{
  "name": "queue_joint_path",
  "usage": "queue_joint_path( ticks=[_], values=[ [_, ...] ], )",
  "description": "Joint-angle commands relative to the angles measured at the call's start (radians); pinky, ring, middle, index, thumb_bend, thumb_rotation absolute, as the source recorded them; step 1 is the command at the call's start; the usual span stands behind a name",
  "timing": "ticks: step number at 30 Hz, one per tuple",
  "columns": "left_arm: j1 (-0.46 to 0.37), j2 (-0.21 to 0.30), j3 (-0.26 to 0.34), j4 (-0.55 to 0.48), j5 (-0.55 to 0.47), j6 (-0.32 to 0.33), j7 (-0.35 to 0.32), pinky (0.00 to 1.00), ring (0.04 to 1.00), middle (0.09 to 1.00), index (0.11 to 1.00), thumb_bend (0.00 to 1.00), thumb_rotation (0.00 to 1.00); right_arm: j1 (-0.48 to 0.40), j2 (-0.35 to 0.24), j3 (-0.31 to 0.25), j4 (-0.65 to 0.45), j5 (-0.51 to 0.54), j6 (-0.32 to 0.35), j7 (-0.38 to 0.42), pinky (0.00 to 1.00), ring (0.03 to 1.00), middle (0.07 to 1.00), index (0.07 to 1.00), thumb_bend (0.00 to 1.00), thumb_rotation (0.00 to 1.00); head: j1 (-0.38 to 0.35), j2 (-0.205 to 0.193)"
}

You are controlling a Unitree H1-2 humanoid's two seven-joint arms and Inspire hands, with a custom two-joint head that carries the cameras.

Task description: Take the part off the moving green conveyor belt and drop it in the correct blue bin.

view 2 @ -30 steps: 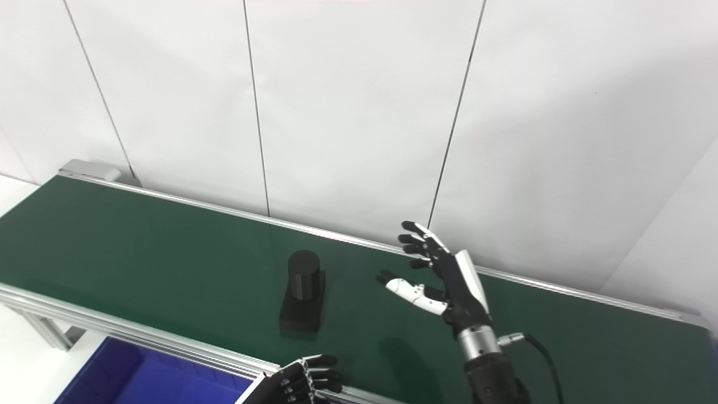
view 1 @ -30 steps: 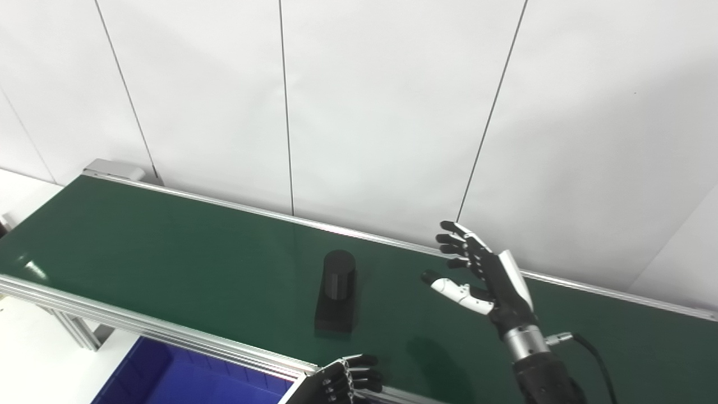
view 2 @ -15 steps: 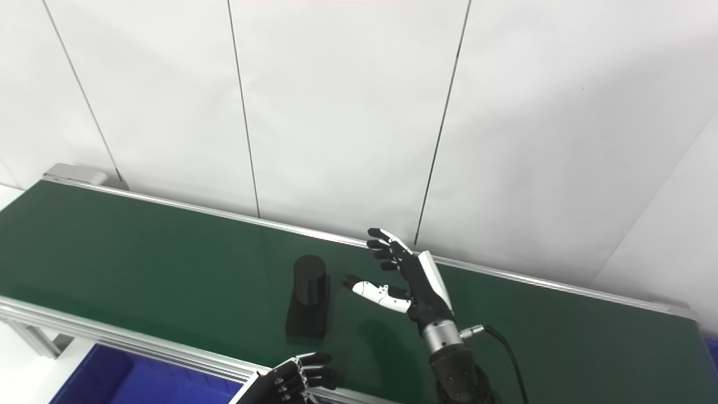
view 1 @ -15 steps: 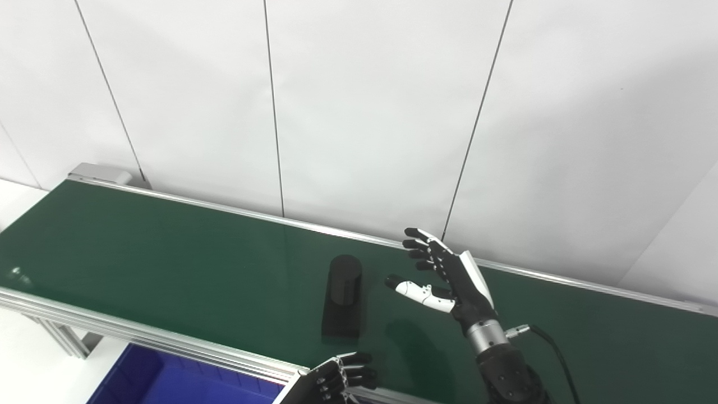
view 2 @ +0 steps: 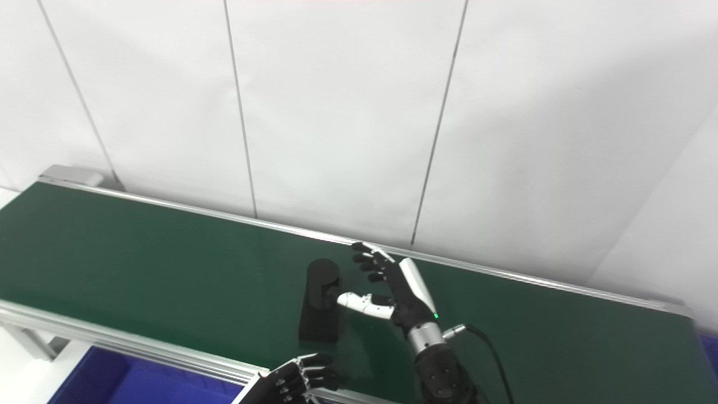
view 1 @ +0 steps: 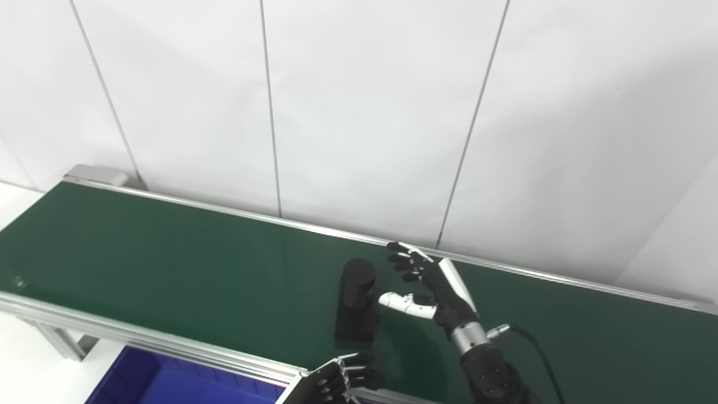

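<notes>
A black part (view 1: 355, 300), an upright cylinder on a flat rectangular base, stands on the green conveyor belt (view 1: 168, 264) near its front half. My right hand (view 1: 426, 283) is open just to the right of the part, fingers spread, with its white thumb reaching the cylinder's side; I cannot tell whether it touches. In the right eye view the right hand (view 2: 392, 286) sits the same way beside the part (view 2: 321, 308). My left hand (view 1: 339, 382) shows only as curled dark fingers at the bottom edge, by the belt's front rail.
A blue bin (view 1: 162, 381) sits below the belt's front rail at the bottom left. Aluminium rails (view 1: 146, 339) edge the belt front and back. A white panelled wall (view 1: 359, 112) stands right behind the belt. A black cable (view 1: 541, 359) trails from the right wrist.
My right hand has moved left and lower, closing the gap to the part until the thumb reaches the cylinder. The part has drifted a little right along the belt. The camera has shifted slightly.
</notes>
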Motion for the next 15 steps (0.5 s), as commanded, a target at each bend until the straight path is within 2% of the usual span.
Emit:
queue_joint_path(
  ticks=[1, 15],
  values=[
    [-0.021, -0.019, 0.0, -0.032, -0.002, -0.032, 0.007, 0.69, 0.704, 0.718, 0.768, 0.85, 0.48, -0.05, 0.013, 0.005, -0.002, -0.004, -0.045, -0.014, 0.75, 0.802, 0.814, 0.856, 0.72, 0.43, 0.003, 0.001],
    [-0.015, -0.028, -0.005, -0.045, -0.003, -0.029, 0.013, 0.68, 0.7, 0.716, 0.763, 0.86, 0.48, -0.069, -0.006, 0.055, 0.056, -0.088, -0.042, -0.053, 0.7, 0.781, 0.825, 0.864, 0.76, 0.42, 0.004, 0.018]
  ],
)
